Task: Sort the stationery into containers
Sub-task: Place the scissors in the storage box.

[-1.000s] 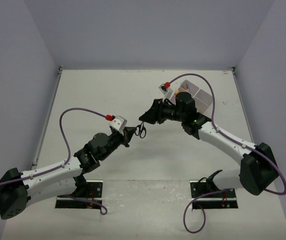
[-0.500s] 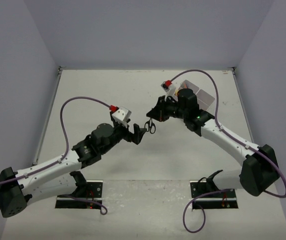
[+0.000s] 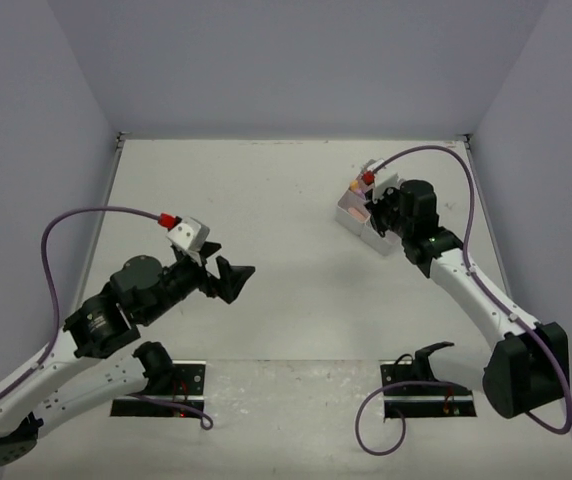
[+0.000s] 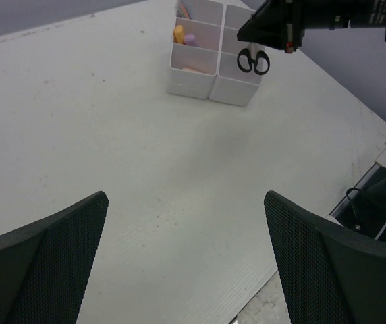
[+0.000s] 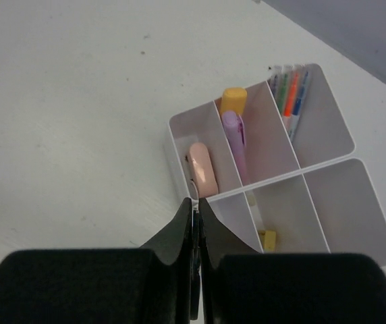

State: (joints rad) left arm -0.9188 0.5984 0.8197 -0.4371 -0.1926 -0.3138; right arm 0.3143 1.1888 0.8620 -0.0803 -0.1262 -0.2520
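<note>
Right gripper (image 5: pixel 196 209): fingers pressed together on the scissors (image 4: pixel 254 62); thin metal blade pinched between them; hangs over the white divided box (image 5: pixel 328 138)
Scissors: black handles hang downward below the right gripper; in the left wrist view they sit in front of the right half of the box; cannot tell if they touch it
White divided box: on the table (image 3: pixel 266 200), far right part; open top; thin inner walls split it into several compartments
Orange marker (image 5: pixel 233 98): lies in a narrow middle compartment; touches the purple marker (image 5: pixel 233 142), which lies in line with it in the same compartment
Pink rounded piece (image 5: pixel 203 169): alone in the compartment left of the markers, closest to the right gripper's fingertips
Thin pens (image 5: pixel 289 91): bunched in the far compartment beside the markers; orange, green and blue bands visible
Small yellow piece (image 5: pixel 267 237): at the bottom of a near compartment, against its wall
Left gripper (image 4: pixel 185 199): fingers wide apart; nothing between them; above bare table on the near left, well apart from the box
</note>
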